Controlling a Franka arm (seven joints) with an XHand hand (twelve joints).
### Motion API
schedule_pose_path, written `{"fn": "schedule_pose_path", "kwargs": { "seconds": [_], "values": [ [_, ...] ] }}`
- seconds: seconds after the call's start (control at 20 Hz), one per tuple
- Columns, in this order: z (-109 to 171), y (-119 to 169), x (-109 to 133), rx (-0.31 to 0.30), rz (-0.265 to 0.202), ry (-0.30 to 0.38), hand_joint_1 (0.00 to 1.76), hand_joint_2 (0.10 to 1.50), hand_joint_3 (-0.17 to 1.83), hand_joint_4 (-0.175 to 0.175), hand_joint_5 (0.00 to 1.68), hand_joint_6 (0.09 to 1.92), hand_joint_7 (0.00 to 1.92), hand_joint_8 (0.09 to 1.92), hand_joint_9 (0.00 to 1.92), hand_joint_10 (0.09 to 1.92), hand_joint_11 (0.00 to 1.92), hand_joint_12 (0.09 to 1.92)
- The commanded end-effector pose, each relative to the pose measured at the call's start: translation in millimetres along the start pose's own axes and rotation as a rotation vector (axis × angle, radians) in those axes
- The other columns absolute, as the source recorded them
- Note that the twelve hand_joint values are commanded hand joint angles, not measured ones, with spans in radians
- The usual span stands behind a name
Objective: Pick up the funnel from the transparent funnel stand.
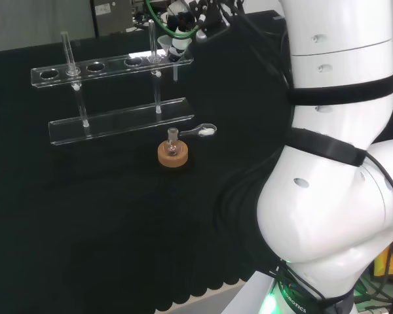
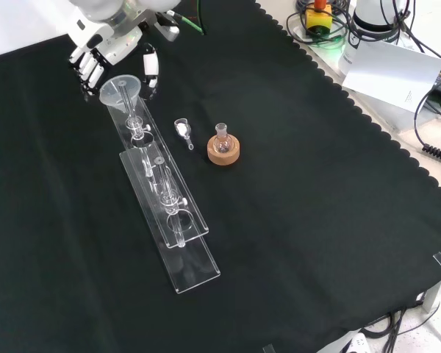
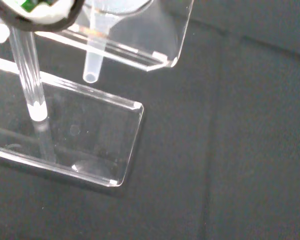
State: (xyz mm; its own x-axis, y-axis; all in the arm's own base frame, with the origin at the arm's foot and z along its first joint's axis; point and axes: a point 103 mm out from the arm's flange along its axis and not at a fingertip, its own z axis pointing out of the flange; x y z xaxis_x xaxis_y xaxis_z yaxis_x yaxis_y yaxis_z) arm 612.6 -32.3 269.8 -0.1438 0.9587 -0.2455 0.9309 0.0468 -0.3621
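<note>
A clear funnel (image 2: 120, 88) sits in the end hole of the transparent funnel stand (image 2: 178, 234), its stem hanging down through the top shelf. In the head view the funnel (image 1: 164, 44) is at the right end of the stand's top shelf (image 1: 52, 74). The hand (image 2: 109, 45) hovers just behind the funnel, with its fingers (image 2: 88, 70) on one side of the rim and the thumb (image 2: 151, 66) on the other, both fairly straight. I see no clear contact. The wrist view looks past the funnel stem (image 3: 92, 67), the shelf edge (image 3: 160, 50) and the stand's base plate (image 3: 100, 150).
A cork ring with a small glass flask (image 2: 223, 150) stands to the right of the stand in the front view. A small clear scoop (image 2: 182, 129) lies between them. The stand's upright posts (image 3: 31, 82) rise beside the funnel. The cloth's scalloped edge (image 2: 367, 95) runs along the right.
</note>
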Motion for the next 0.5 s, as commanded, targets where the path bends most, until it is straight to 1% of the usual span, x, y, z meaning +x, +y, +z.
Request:
{"fn": "schedule_pose_path", "kwargs": {
  "seconds": [0.05,0.3,0.5],
  "values": [
    [-8,-6,-3,-0.043,0.016,-0.015,0.79,0.67,0.53,-0.002,0.56,0.92,0.39,0.74,0.48,0.60,0.18,1.37],
    [-13,-11,-5,-0.055,0.019,-0.018,0.80,0.67,0.54,0.000,0.57,0.99,0.39,0.74,0.48,0.61,0.19,1.37],
    [-21,-18,-9,-0.067,0.030,-0.023,0.80,0.67,0.54,0.000,0.57,1.01,0.38,0.75,0.48,0.61,0.19,1.37]
  ]
}}
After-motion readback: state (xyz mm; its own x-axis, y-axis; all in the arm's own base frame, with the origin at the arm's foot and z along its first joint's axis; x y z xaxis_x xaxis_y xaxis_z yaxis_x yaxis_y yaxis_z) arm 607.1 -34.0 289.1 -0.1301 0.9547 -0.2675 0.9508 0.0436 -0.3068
